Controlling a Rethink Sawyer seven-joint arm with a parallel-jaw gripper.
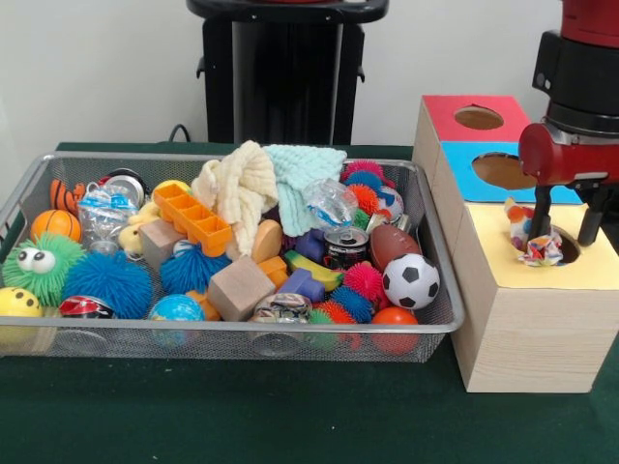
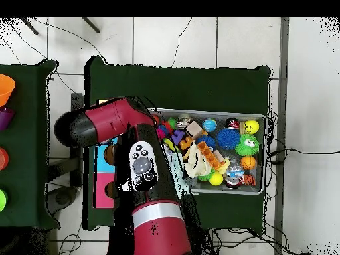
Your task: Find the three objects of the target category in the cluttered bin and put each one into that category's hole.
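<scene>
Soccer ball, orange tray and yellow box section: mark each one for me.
soccer ball (image 1: 410,280), front view, its white face.
orange tray (image 1: 192,218), front view, its ridged top.
yellow box section (image 1: 503,246), front view, bare top beside the hole.

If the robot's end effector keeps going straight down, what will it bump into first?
Probably the crumpled wrapper sitting in the hole of the yellow box top. The end effector hangs open right over it, though depth is hard to judge.

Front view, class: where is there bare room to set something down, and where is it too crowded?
Bare: the green table strip in front of the mesh bin and wooden box, plus the box's yellow top left of its hole. Crowded: the bin is packed with toys, and the gripper hangs over that hole beside a crumpled wrapper.
</scene>
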